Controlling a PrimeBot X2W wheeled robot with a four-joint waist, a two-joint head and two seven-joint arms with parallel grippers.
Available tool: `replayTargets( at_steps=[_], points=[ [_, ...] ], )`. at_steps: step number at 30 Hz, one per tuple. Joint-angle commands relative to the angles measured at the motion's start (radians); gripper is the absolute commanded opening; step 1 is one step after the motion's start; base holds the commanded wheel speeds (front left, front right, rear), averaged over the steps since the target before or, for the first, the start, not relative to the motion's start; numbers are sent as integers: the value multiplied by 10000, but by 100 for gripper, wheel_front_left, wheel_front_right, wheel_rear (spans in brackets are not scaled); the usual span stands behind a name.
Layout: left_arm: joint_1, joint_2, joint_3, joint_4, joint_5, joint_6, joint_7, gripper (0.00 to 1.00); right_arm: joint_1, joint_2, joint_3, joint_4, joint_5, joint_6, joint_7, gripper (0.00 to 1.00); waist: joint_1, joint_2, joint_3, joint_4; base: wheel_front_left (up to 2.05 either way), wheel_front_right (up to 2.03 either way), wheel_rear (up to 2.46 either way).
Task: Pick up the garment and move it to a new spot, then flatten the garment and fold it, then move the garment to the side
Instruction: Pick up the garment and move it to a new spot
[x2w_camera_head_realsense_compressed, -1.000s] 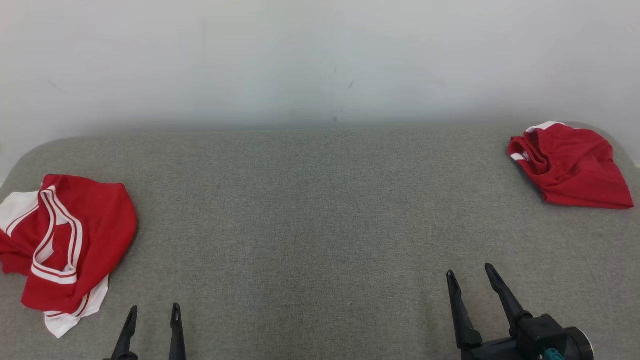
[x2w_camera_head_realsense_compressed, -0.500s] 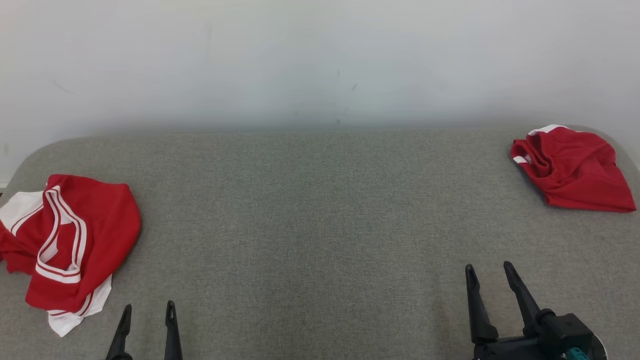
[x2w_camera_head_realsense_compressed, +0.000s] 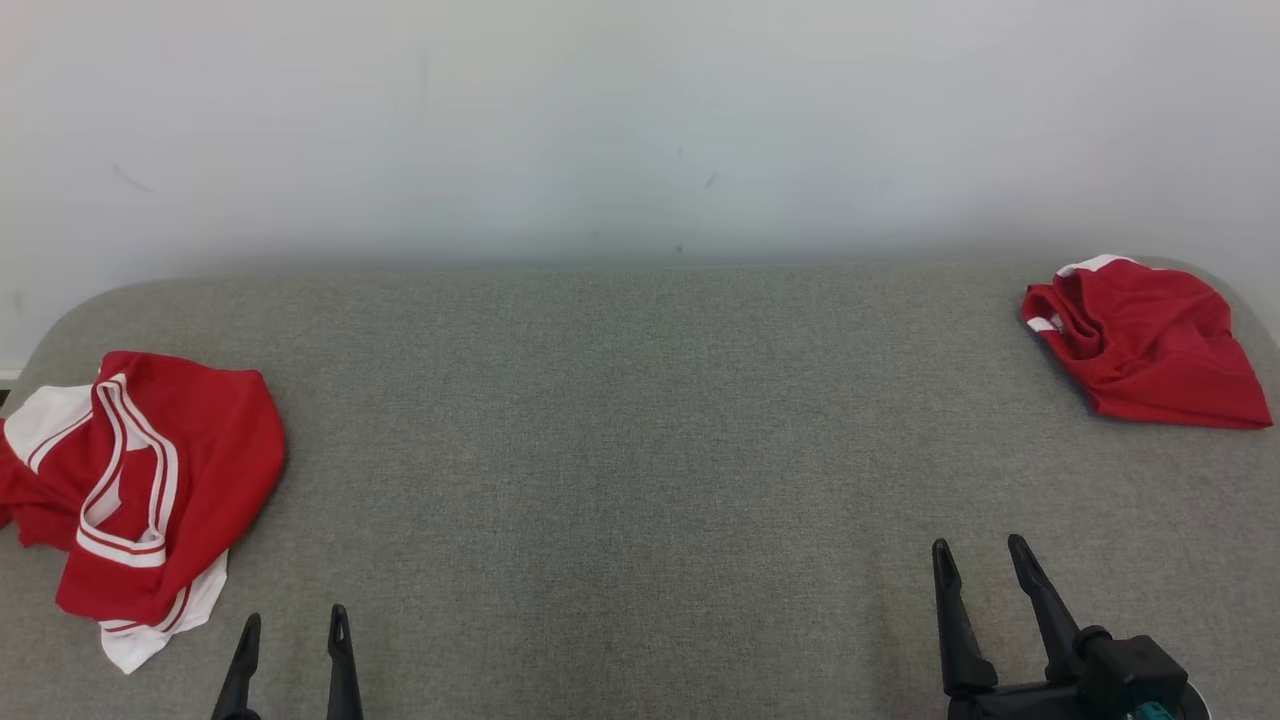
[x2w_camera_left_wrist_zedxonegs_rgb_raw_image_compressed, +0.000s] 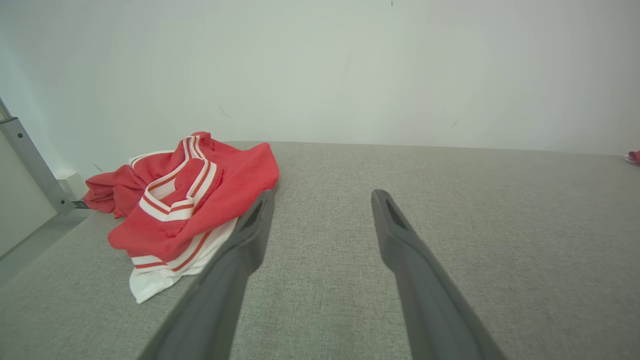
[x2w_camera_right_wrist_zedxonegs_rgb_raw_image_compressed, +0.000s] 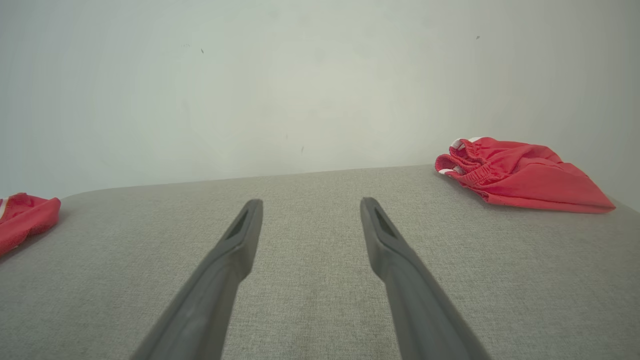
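A crumpled red garment with white striped trim (x2w_camera_head_realsense_compressed: 190, 440) lies at the left end of the grey fabric surface (x2w_camera_head_realsense_compressed: 640, 420). It also shows in the left wrist view (x2w_camera_left_wrist_zedxonegs_rgb_raw_image_compressed: 235, 175), just left of my left gripper (x2w_camera_left_wrist_zedxonegs_rgb_raw_image_compressed: 324, 194). That gripper (x2w_camera_head_realsense_compressed: 294, 618) is open and empty, low near the front edge. A second red garment (x2w_camera_head_realsense_compressed: 1150, 340), bunched with an elastic waistband, lies at the far right corner (x2w_camera_right_wrist_zedxonegs_rgb_raw_image_compressed: 520, 175). My right gripper (x2w_camera_head_realsense_compressed: 979, 545) stands open and empty near the front right, well short of it (x2w_camera_right_wrist_zedxonegs_rgb_raw_image_compressed: 312, 201).
A pale wall rises right behind the surface's far edge. The surface has rounded corners at the far left and far right. A metal post (x2w_camera_left_wrist_zedxonegs_rgb_raw_image_compressed: 30, 160) stands off the left end, beyond the striped garment.
The head view has shifted slightly, so both garments sit a little lower. My right gripper has moved to the right, and my left gripper a little to the left. Both stay open.
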Motion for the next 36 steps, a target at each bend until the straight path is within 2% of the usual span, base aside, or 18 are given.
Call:
replayTargets(
  at_steps=[1, 12, 17, 24, 36],
  points=[
    [114, 22, 20, -11, -67, 58, -23, 100, 52, 26, -3, 24, 56, -31, -5, 100, 0, 0, 1, 8, 0, 0, 0],
    [150, 77, -14, -65, -106, 84, -23, 100, 46, 27, 11, 106, 76, -31, -5, 100, 0, 0, 65, 47, 0, 0, 0],
    [46, 121, -72, 14, -107, 75, -23, 100, 104, 27, -47, 132, 96, -31, -5, 100, 0, 0, 129, 277, 0, 0, 0],
    [-185, 211, -63, 162, -183, 96, -11, 100, 132, 25, -45, 255, 186, -31, -4, 100, 0, 0, 190, 1028, 0, 0, 0],
    [-390, 363, -72, 630, -285, 160, 24, 100, 106, 26, -79, 589, 163, -31, -5, 100, 0, 0, 164, 2885, 0, 0, 0]
  ],
)
